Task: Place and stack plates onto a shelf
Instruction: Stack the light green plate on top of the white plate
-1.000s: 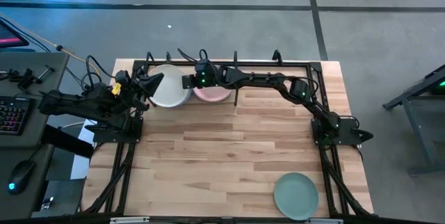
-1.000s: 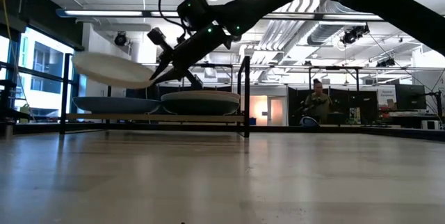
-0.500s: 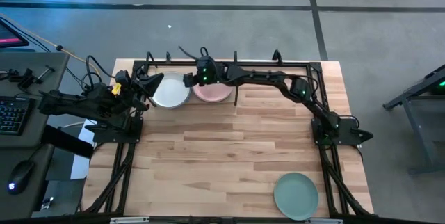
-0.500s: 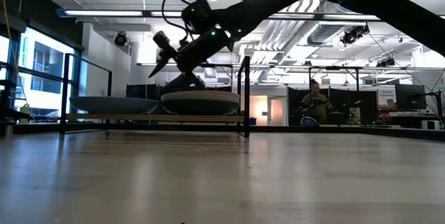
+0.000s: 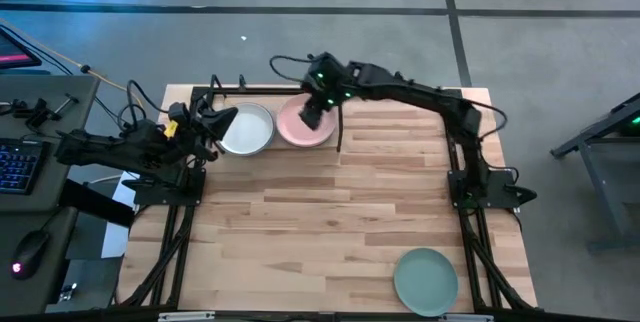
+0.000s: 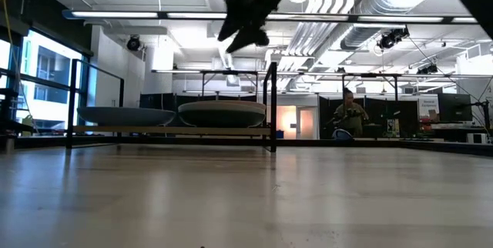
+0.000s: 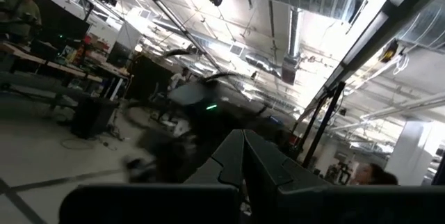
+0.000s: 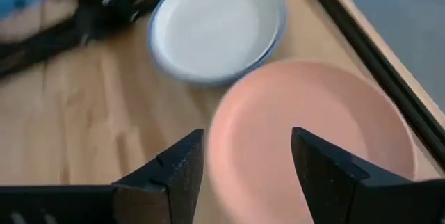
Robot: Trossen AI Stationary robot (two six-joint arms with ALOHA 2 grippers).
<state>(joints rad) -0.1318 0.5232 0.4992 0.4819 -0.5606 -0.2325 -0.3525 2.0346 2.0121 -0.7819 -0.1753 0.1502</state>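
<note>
The shelf (image 5: pixel 265 90), a low wood board (image 6: pixel 154 130) in black rods, stands at the table's far left. On it lie two stacks. A white plate (image 5: pixel 247 128) (image 8: pixel 212 26) tops the left one, over a blue-rimmed plate (image 8: pixel 281 29). A pink plate (image 5: pixel 298 130) (image 8: pixel 313 133) tops the right one (image 6: pixel 222 112). My right gripper (image 5: pixel 310 117) (image 8: pixel 247 175) hangs open well above the pink plate, with nothing between its fingers. My left gripper (image 5: pixel 222 117) (image 7: pixel 243 161) is shut beside the white plate's left rim. A pale green plate (image 5: pixel 426 280) lies flat near the front right corner.
Upright black posts (image 6: pixel 271 105) stand at the shelf's ends. The middle of the table (image 5: pixel 330 222) is bare wood. A keyboard and a mouse lie on a desk (image 5: pixel 30 162) off the table's left. A person (image 6: pixel 350 117) sits far off in the room.
My right gripper has let go of the white plate and opened. The plate, held tilted above the left stack a second ago, now lies flat on top of it. The gripper has then risen and gone toward the table's right, over the pink plate.
</note>
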